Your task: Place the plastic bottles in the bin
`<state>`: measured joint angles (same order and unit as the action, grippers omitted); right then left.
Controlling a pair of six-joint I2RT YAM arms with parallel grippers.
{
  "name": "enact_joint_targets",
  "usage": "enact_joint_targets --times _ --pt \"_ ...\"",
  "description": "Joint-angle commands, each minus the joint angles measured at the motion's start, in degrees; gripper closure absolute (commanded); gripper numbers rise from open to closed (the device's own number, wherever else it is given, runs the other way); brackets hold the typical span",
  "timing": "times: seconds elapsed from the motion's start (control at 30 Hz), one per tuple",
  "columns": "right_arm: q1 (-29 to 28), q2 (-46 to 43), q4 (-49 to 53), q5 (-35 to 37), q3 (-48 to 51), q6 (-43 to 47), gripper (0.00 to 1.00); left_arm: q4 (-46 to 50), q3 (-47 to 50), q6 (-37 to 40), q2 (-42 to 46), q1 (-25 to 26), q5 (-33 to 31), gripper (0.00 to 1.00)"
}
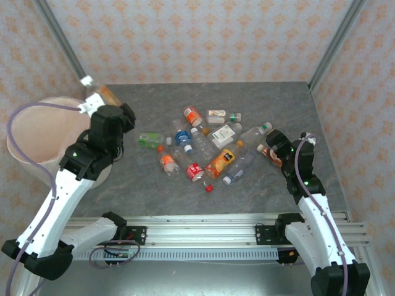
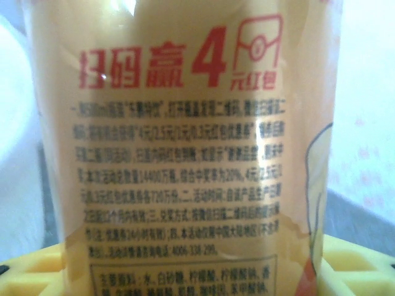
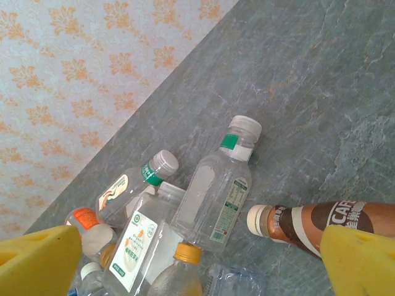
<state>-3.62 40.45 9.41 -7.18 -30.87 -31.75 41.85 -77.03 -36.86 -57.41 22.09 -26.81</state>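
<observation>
Two arms: we saw both bent forward above the bench (image 1: 265, 102).
Left end effector (image 1: 99, 103): arm extended far-left, pinching an orange-labelled bottle (image 1: 106, 94), tilted at the bin's (image 1: 24, 154) far rim.
Right end effector (image 1: 276, 150): spread wide, angled down over a brown bottle (image 3: 333, 225) beside the loose bottles (image 1: 197, 145).

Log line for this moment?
left gripper: shut on orange bottle, by bin rim | right gripper: open, near brown bottle

Bare table (image 1: 278, 102) around the clustered bottles (image 1: 203, 145) (loosely packed); bin (image 1: 37, 132) at far left edge
</observation>
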Motion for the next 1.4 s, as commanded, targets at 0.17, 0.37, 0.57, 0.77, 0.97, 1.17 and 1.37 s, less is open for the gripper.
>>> enact_joint_targets --times 0.17,0.37,0.57,0.77,0.97,1.17,1.37 --pt "-0.07 -3.09 1.76 1.71 -0.06 5.01 0.01 7.48 -16.08 11.34 -1.42 -13.24 -11.18 0.39" --pt "-0.07 -3.20 1.45 2.15 0.54 4.72 0.01 17.66 -21.97 13.11 -8.34 -30.82 4.09 0.41" --pt "-0.07 -3.15 3.16 2.95 -0.17 6.36 0.01 18.11 -20.20 11.86 -13.27 -52.20 30.10 0.41" --pt "-0.07 -3.14 4.88 4.45 -0.11 7.29 0.01 23.49 -19.77 16.51 -20.00 -55.85 43.42 0.45" --pt "-0.07 -3.09 4.17 4.37 0.63 5.82 0.01 21.36 -13.35 16.87 -20.12 -55.81 50.19 0.45" --pt "-0.07 -3.11 5.09 4.28 0.62 6.44 0.01 19.90 -9.74 16.97 -20.93 -54.71 54.44 0.41" --pt "-0.07 -3.09 4.97 4.18 0.99 6.08 0.01 16.43 -7.37 13.76 -22.47 -49.71 55.41 0.38"
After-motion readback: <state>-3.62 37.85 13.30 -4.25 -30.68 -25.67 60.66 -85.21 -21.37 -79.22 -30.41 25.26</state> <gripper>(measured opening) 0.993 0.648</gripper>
